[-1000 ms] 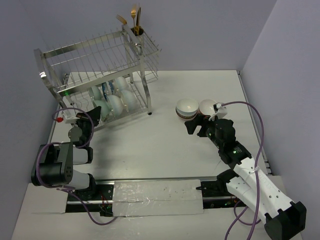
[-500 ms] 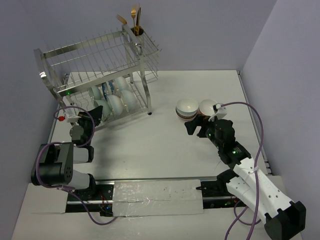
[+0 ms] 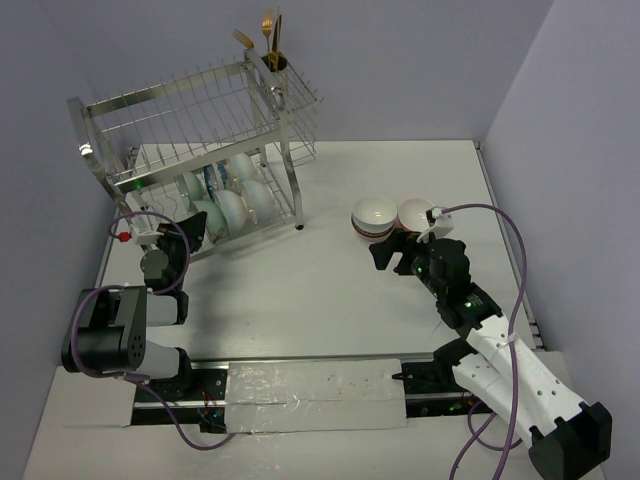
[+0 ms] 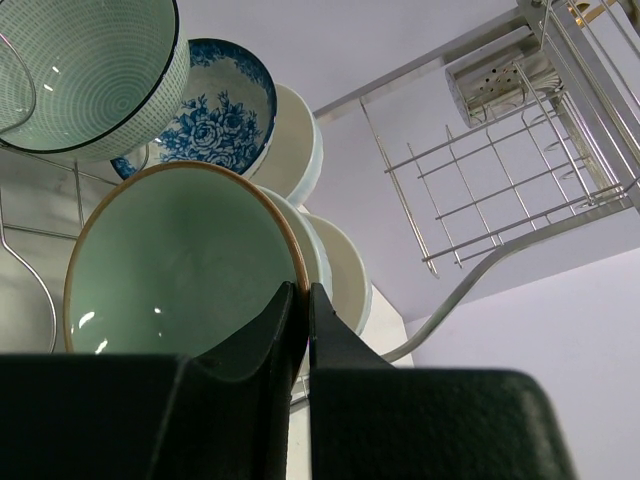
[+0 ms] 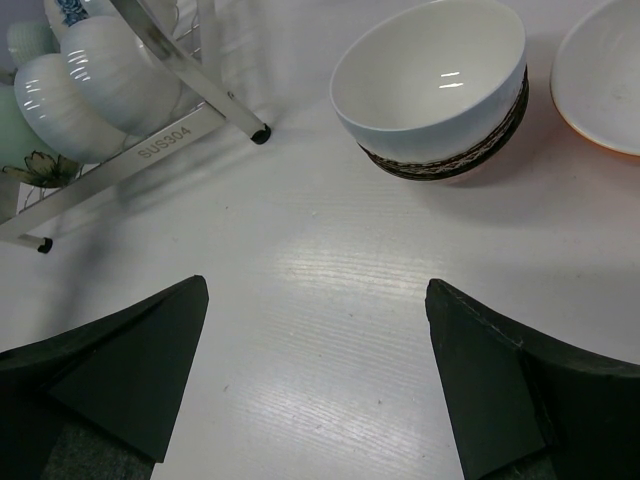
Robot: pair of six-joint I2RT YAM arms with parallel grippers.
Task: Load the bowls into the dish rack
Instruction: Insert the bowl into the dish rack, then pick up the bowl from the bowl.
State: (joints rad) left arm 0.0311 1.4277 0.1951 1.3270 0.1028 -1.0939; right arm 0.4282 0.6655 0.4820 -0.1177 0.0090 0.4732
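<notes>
Several bowls (image 3: 245, 200) stand on edge in the lower tier of the dish rack (image 3: 180, 100), at the far left of the worktop (image 3: 300, 290). The left claw (image 4: 302, 292) is at that tier's near end, closed on the rim of a pale green bowl (image 4: 170, 260). One finger lies across the bowl's inside and the other outside it, with only a sliver between them. Behind this bowl, the left wrist view shows a ribbed teal bowl (image 4: 90, 70), a blue-flowered bowl (image 4: 215, 110) and three white ones. A cutlery cup (image 3: 277, 68) holding gold utensils (image 3: 268, 35) sits at the top tier's far right corner.

Right of the rack and well apart from it, three more bowls sit on the worktop, two of them stacked and the third close beside them. The stack is a white bowl in another with a brown-patterned band (image 5: 430, 90). Just to its right is an orange-sided bowl (image 5: 605, 90). The right claw (image 5: 320, 380) hovers on the near side of these bowls. Its fingers are spread wide with nothing between them, and it points toward the brown-banded bowl.
</notes>
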